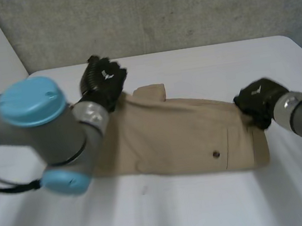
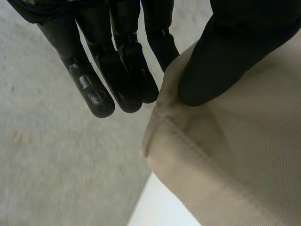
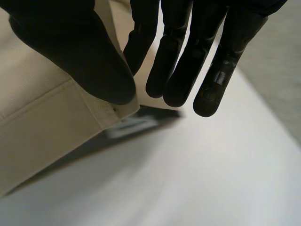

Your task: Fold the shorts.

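A white table (image 1: 189, 62) stands against a rough grey wall (image 1: 153, 11)

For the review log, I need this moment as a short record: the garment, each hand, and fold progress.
garment: tan shorts, held up between the two hands
left hand: pinches the shorts' far left corner, thumb on top
right hand: pinches the far right corner, thumb on top; the corner is lifted off the table
fold: not yet made

Matt tan twill cloth shorts (image 1: 182, 136), smooth white table (image 1: 209, 206), rough grey wall (image 1: 181, 7)
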Controlling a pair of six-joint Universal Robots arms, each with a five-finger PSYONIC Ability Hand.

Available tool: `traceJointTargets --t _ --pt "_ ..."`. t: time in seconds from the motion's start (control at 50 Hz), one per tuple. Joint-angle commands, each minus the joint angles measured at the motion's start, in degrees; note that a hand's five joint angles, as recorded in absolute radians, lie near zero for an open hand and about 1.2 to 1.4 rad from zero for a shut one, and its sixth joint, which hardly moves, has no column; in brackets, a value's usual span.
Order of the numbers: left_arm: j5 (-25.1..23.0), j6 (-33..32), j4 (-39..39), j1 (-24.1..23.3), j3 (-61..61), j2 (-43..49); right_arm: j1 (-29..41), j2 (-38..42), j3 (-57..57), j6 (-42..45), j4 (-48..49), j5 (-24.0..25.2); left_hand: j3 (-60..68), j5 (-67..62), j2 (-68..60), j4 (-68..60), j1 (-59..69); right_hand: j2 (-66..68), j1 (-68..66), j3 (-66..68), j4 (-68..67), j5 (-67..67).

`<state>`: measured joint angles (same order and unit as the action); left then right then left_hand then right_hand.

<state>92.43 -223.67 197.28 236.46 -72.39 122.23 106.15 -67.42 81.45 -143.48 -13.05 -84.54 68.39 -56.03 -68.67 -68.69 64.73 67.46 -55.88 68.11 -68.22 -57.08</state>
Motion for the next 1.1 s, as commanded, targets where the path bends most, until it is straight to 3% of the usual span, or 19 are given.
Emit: traceJointTargets --t 0.02,0.16,0.32,0.46,0.48,0.5,0.54,0.56,0.58,0.72,0.84,0.9,0.94,1.02,1.04,1.1 --pt "-7.17 -0.18 7.23 1.19 19.8 16.96 0.46 5.36 -2.61 -3.56 20.22 -9.5 11.61 -13.97 -11.33 -11.31 15.27 12.54 -24.12 11.89 -11.78 -12.92" --pt "-12.53 0.08 9.97 2.34 30.89 27.08 0.81 10.72 -4.63 -3.56 32.1 -9.85 11.61 -13.97 -11.33 -11.31 15.27 12.54 -24.12 11.89 -11.78 -12.92" --pt "-14.82 0.25 12.25 5.42 46.27 40.18 0.9 20.3 -11.48 -2.16 34.32 -10.03 11.61 -13.97 -11.33 -11.31 15.27 12.54 -24.12 11.89 -11.78 -12.92" --pt "-17.64 1.66 15.5 5.51 46.55 42.65 0.9 23.74 -14.12 1.97 34.67 -9.5 11.61 -13.97 -11.33 -11.31 15.27 12.54 -24.12 11.89 -11.78 -12.92" --pt "-17.72 2.53 16.99 5.51 45.77 42.65 0.9 24.35 -15.61 2.59 34.67 -9.93 11.61 -13.97 -11.33 -11.31 15.27 -11.21 -0.37 -11.87 11.97 10.83" --pt "-17.81 3.15 17.78 5.51 44.98 42.39 0.9 24.7 -16.49 2.68 34.59 -10.2 9.64 -11.99 -9.36 -9.33 13.29 -26.1 14.52 -26.76 26.86 25.72" --pt "-17.99 4.64 19.37 5.51 42.87 41.78 0.9 25.67 -18.25 2.68 34.06 -10.55 -21.67 19.31 21.95 21.97 -18.01 -56.87 45.29 -57.53 57.63 56.49" --pt "-18.08 6.48 20.94 5.51 40.34 40.64 0.9 25.94 -18.78 2.51 33.97 -10.55 -53.81 51.46 54.09 54.11 -50.15 -57.46 45.88 -58.11 58.22 57.08" --pt "-18.08 7.28 21.91 5.51 39.35 39.85 0.9 25.76 -19.13 2.33 33.88 -10.47 -58.39 56.03 58.67 58.69 -54.73 -57.46 45.88 -58.11 58.22 57.08" --pt "-17.02 8.96 29.73 4.89 28.3 28.36 0.47 13.05 -16.42 -3.1 34.06 -9.68 -58.39 56.03 58.67 58.69 -54.73 -57.46 45.88 -58.11 58.22 57.08" --pt "-16.85 9.31 30.98 4.63 19.83 19.89 0.11 4.08 -12.12 -8.91 31.79 -9.24 -58.39 56.03 58.67 58.69 -54.73 -57.46 45.88 -58.11 58.22 57.08" --pt "-15.1 10.71 30.36 4.28 8.71 9.82 0.02 -0.86 -8.77 -9.45 26.08 -7.22 -57.34 54.98 57.62 57.64 -53.68 -57.46 45.88 -58.11 58.22 57.08" --pt "-14.48 11.24 30.1 4.19 6.67 7.96 0.02 -3.14 -6.23 -9.8 21.43 -5.56 -57.0 54.64 57.28 57.3 -53.34 -57.46 45.88 -58.11 58.22 57.08" --pt "-9.47 15.28 27.47 3.84 -4.5 -1.72 0.11 -4.03 -3.76 -10.41 16.65 -4.84 -56.66 54.3 56.94 56.96 -53.0 -57.46 45.88 -58.11 58.22 57.08" --pt "-7.9 16.85 25.55 3.92 -7.56 -4.52 0.11 -4.55 -0.45 -13.46 10.82 -4.58 -56.16 53.8 56.44 56.46 -52.5 -57.46 45.88 -58.11 58.22 57.08" --pt "-5.95 21.07 18.35 4.1 -13.29 -9.54 0.11 -4.91 2.12 -16.46 7.97 -4.05 -54.64 52.29 54.92 54.94 -50.98 -52.69 41.11 -53.35 53.45 52.31"
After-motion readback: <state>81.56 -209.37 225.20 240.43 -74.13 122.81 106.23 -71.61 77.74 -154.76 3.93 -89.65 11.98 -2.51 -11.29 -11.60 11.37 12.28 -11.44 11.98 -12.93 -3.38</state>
